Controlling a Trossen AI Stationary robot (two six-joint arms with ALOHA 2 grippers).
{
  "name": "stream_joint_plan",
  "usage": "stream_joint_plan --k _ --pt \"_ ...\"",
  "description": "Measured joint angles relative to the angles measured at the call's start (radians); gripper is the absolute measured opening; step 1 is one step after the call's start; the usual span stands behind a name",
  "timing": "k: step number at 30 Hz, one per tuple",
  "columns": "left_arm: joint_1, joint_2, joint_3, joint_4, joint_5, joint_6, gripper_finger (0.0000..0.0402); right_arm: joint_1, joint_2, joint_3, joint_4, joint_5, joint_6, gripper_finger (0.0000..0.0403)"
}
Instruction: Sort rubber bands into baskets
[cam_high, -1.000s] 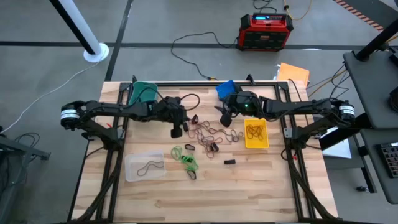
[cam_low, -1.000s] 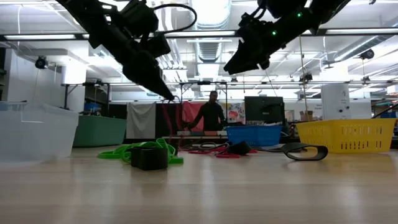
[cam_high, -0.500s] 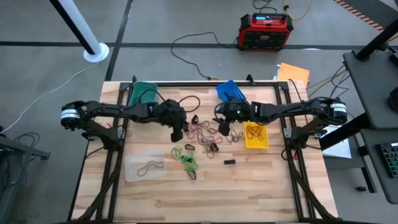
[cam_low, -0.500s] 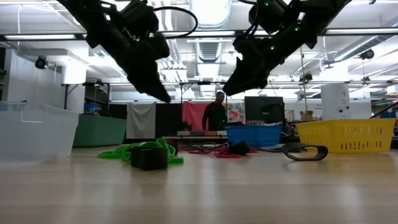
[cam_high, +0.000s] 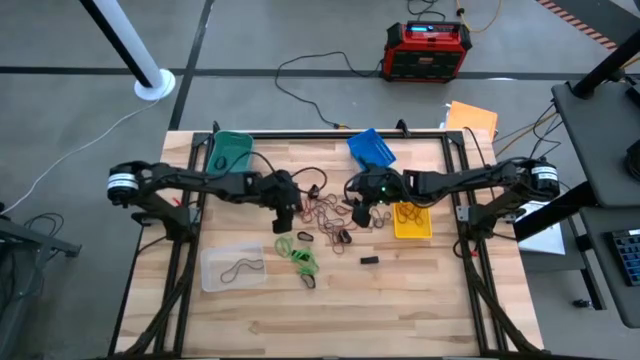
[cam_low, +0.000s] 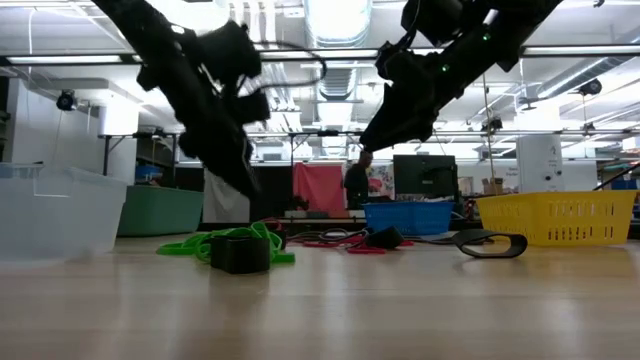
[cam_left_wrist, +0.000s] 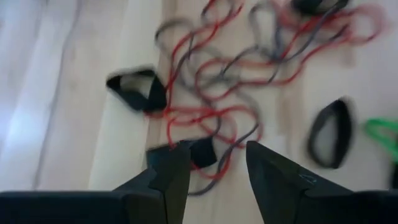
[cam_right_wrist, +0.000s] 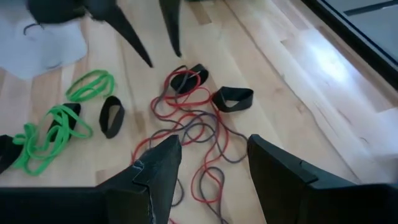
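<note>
A tangle of red, brown and black rubber bands lies on the table's middle. Green bands lie nearer the front. My left gripper hangs open just above the tangle's left part, over a black band and red loops. My right gripper hangs open above the tangle's right part, over red loops. The low view shows both grippers clear of the table. The clear basket holds one dark band. The yellow basket holds several dark ones.
A teal basket stands at the far left and a blue basket at the far middle. A small black block lies in front of the tangle. A person stands in the room behind the table.
My right gripper has come from beside the blue basket toward the near edge and down, over the tangle's right part. My left gripper has gone down toward the tangle's left part. The red bands that hung from my left gripper now lie on the table.
</note>
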Motion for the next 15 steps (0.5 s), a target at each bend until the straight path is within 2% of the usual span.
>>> stream_joint_plan --k 5,11,15 --pt "-0.001 0.060 -0.001 -0.018 -0.045 -0.019 0.0141 0.023 0.000 0.000 0.000 0.000 0.010 0.0180" --pt "0.007 0.038 0.023 -0.121 -0.083 -0.004 0.0141 0.038 0.000 0.000 0.000 0.000 0.008 0.0180" --pt "0.038 0.036 0.016 -0.111 -0.093 0.011 0.0141 0.038 0.000 0.000 0.000 0.000 0.006 0.0180"
